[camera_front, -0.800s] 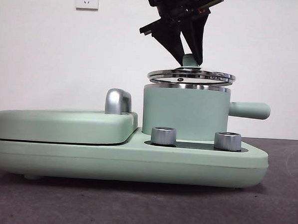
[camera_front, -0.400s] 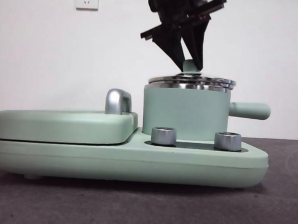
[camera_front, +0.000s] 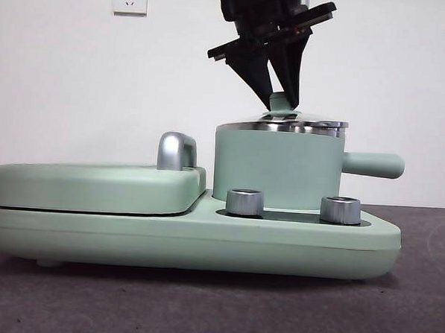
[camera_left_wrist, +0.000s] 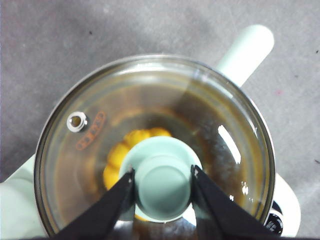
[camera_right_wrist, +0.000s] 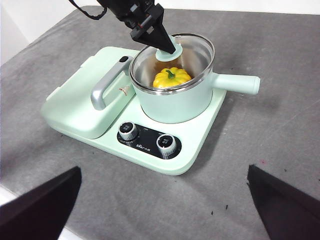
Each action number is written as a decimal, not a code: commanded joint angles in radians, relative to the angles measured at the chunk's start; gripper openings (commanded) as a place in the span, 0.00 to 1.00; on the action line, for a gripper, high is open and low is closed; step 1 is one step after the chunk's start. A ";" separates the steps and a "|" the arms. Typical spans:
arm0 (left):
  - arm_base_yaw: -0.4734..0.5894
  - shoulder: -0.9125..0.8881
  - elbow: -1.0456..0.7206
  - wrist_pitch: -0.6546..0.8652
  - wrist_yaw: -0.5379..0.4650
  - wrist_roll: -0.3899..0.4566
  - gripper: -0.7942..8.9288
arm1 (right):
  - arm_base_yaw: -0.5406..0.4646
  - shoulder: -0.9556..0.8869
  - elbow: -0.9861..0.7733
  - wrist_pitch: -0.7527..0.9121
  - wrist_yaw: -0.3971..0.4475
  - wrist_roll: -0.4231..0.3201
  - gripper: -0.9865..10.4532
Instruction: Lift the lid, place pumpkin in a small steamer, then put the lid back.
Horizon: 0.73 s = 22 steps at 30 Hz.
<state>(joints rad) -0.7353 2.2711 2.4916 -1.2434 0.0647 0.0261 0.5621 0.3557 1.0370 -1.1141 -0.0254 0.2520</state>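
Left wrist view: we find the left gripper clamped on the lid knob, directly above the pot. Lid rests on the pot rim; pumpkin sits inside. Right gripper waits, spread, well apart.

One lid – one pumpkin – two knobs

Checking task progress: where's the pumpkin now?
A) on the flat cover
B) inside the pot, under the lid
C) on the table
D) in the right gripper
B: the pumpkin shows through the glass lid inside the pot, with the left gripper shut on the lid's knob.
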 commanded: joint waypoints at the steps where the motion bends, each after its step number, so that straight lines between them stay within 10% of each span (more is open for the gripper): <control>1: 0.006 0.051 0.022 -0.011 -0.018 0.007 0.11 | 0.006 0.000 0.008 0.010 0.000 0.020 0.57; 22: 0.009 0.009 0.027 -0.041 -0.009 -0.027 0.10 | 0.006 0.000 0.008 0.010 0.000 0.029 0.57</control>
<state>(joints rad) -0.7269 2.2696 2.4973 -1.2621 0.0757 0.0067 0.5621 0.3557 1.0370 -1.1141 -0.0254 0.2703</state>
